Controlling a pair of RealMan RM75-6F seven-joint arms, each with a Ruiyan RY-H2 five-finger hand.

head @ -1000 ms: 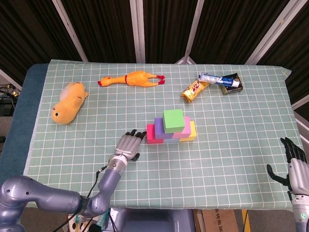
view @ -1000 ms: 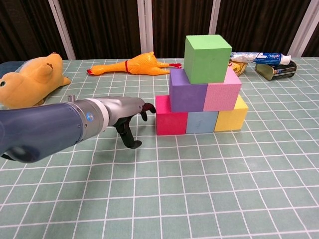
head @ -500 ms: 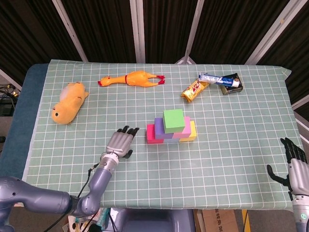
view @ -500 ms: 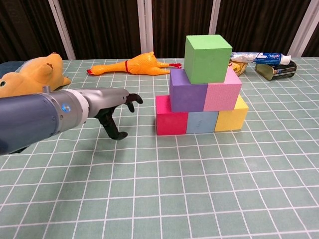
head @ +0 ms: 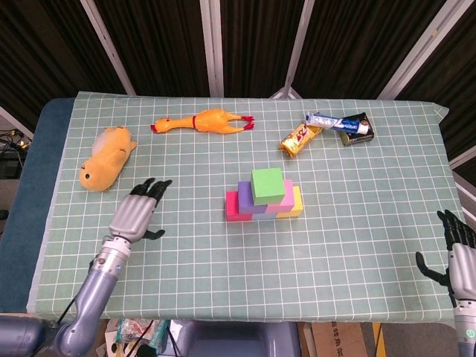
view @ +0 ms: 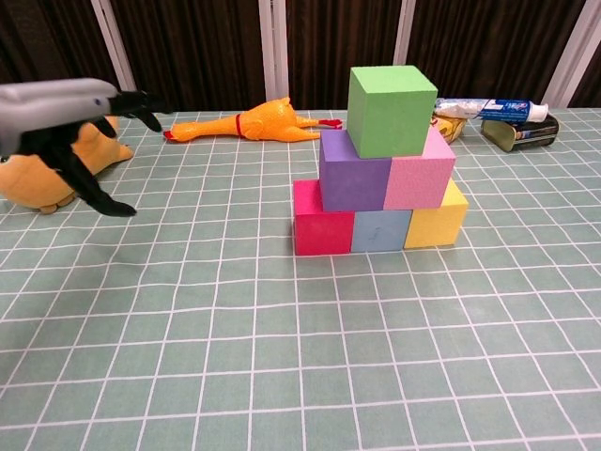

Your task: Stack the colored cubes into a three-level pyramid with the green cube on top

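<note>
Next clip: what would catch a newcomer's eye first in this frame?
The cube pyramid in the middle of the checked table: three cubes at the bottom, purple and pink above, and the green cube on top. Next, the left hand, open and holding nothing, hovers left of the stack near the orange plush toy. A rubber chicken lies along the far side.
</note>
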